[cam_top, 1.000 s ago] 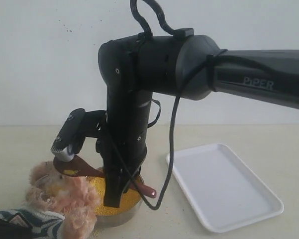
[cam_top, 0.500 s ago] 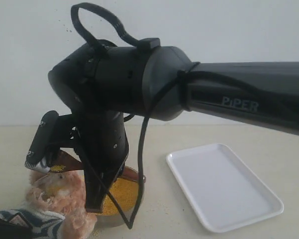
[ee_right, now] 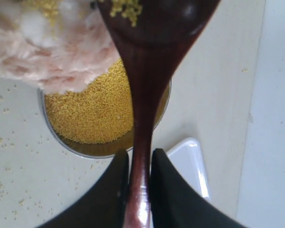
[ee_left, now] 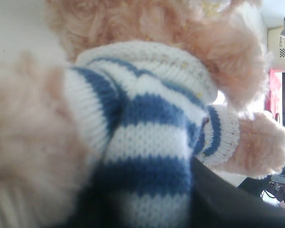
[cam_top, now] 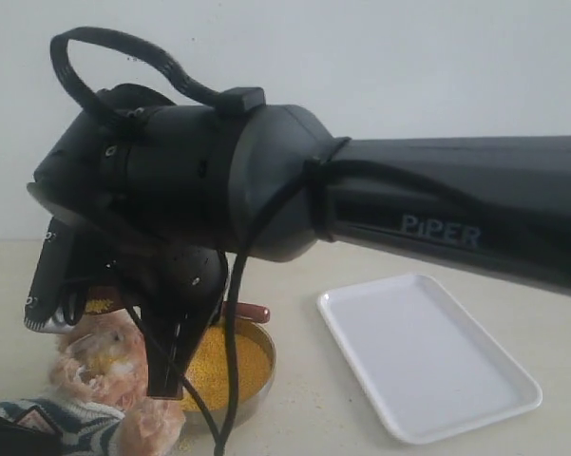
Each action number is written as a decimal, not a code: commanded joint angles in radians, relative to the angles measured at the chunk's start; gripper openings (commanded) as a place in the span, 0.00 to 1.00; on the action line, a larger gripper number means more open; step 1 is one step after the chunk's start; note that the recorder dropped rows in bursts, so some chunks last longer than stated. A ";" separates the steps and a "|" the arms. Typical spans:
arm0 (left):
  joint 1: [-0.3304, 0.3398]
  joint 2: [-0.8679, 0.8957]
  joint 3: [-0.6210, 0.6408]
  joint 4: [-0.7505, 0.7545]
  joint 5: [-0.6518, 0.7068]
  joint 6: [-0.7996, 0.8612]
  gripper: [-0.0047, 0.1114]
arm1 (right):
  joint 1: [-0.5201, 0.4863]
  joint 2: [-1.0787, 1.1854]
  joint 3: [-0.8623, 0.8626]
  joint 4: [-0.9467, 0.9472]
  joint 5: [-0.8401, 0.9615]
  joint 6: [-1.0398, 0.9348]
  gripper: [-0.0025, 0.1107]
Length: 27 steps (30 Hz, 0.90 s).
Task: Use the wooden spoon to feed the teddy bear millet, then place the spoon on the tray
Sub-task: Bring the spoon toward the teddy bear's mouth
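1. the right hand (ee_right: pixel 138 159) is clamped on the thin handle of the wooden spoon (ee_right: pixel 144 90), with one dark finger pressed to each side.
2. the spoon's oval bowl is up over the fuzzy face of the teddy bear (cam_top: pixel 95 366), and a few yellow grains cling near its edge. its handle runs back above the millet (ee_right: pixel 90 114).
3. a second ago the right arm (cam_top: pixel 409 218) stood more upright over the steel bowl (cam_top: pixel 266 366), with the spoon just beside the bear's head. since then the wrist has swung over toward the bear. in the exterior view it now hides the middle of the spoon but not the handle's end or all of the bowl.
4. this looks like the feeding itself, at or close to delivery. loose grains sit in the fur of the bear's face. the tray (cam_top: pixel 428 356) lies bare and apart from the bowl, so setting the spoon down is not yet done.
5. the left hand (ee_left: pixel 223 204) shows only as a dark edge against the bear's striped shirt. i cannot tell whether it is closed on the bear.
6. the spoon is smooth, glossy, dark reddish wood. the millet is fine, dry and heaped, with stray grains on the pale tabletop (cam_top: pixel 551 285). the bear is shaggy plush in a ribbed knit, and the tray is flat white with rounded corners and a low rim.
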 commanded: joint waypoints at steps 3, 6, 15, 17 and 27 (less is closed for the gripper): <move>0.002 -0.010 0.002 -0.006 0.028 -0.005 0.07 | 0.017 0.003 0.025 -0.069 0.019 0.049 0.02; 0.002 -0.010 0.002 -0.008 0.028 -0.005 0.07 | 0.037 0.003 0.075 -0.135 0.006 0.059 0.02; 0.002 -0.010 0.002 -0.032 0.024 0.008 0.07 | 0.080 0.003 0.191 -0.290 -0.094 0.301 0.02; 0.002 -0.010 0.002 -0.032 0.024 0.010 0.07 | 0.082 0.003 0.191 -0.290 -0.106 0.329 0.02; 0.002 -0.010 0.002 -0.036 0.022 0.019 0.07 | 0.090 0.001 0.191 -0.332 -0.088 0.389 0.02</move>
